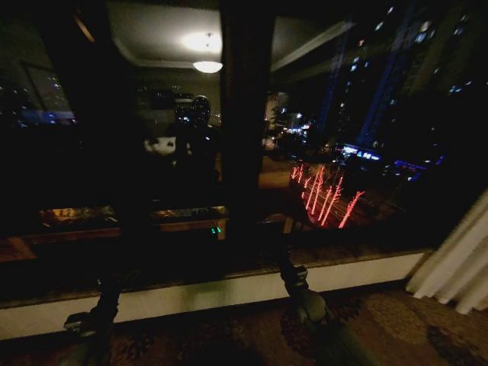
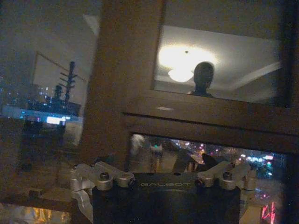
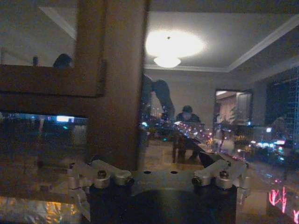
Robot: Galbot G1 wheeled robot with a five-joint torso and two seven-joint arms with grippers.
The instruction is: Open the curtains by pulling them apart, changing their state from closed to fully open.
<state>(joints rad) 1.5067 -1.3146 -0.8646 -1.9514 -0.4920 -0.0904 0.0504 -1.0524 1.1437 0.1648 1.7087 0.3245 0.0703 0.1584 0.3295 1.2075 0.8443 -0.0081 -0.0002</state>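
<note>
A cream-white pleated curtain [image 1: 458, 261] hangs bunched at the far right of the head view, reaching the floor. The wide window [image 1: 358, 130] beside it is uncovered, with the night city and red lights showing through the glass. Both arms hang low in front of the sill. My left gripper [image 1: 99, 299] is at the lower left and my right gripper [image 1: 294, 276] is near the middle, well left of the curtain. In the wrist views the left gripper [image 2: 161, 179] and the right gripper [image 3: 159, 175] stand open with nothing between them, facing the dark window frame.
A dark wooden window post [image 1: 244, 114] divides the glass, which reflects the ceiling lamp [image 1: 207, 65] and the room. A white sill [image 1: 229, 293] runs along below the window. Patterned carpet [image 1: 396, 320] covers the floor in front.
</note>
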